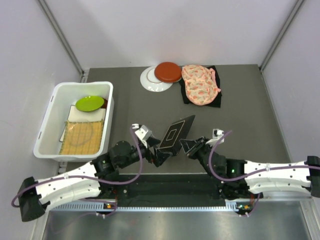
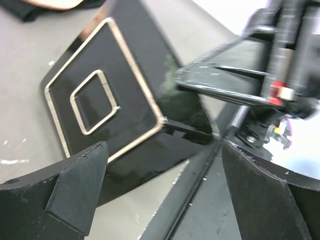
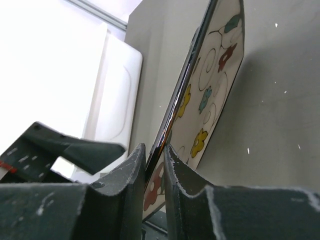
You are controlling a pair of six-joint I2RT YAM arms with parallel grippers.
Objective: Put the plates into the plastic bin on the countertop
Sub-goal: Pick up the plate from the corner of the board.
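A square black plate (image 1: 175, 132) with a white outline is held tilted above the countertop (image 1: 240, 110), near the front middle. My right gripper (image 1: 187, 145) is shut on its right edge. In the right wrist view the plate's edge (image 3: 177, 100) sits between the fingers (image 3: 132, 165), and the face turned to the camera is floral. My left gripper (image 1: 156, 152) is wide open at the plate's lower left corner. In the left wrist view the plate (image 2: 100, 95) lies just ahead of the open fingers (image 2: 85, 170), not pinched. The white plastic bin (image 1: 50, 125) stands at the left.
In the bin lie a lime plate (image 1: 90, 103), a white square plate (image 1: 85, 114) and a yellow woven one (image 1: 82, 136). At the back, a red plate (image 1: 167, 71) overlaps a white plate (image 1: 149, 80). Beside them, pink floral fabric (image 1: 200, 85) rests on a black cloth (image 1: 217, 100).
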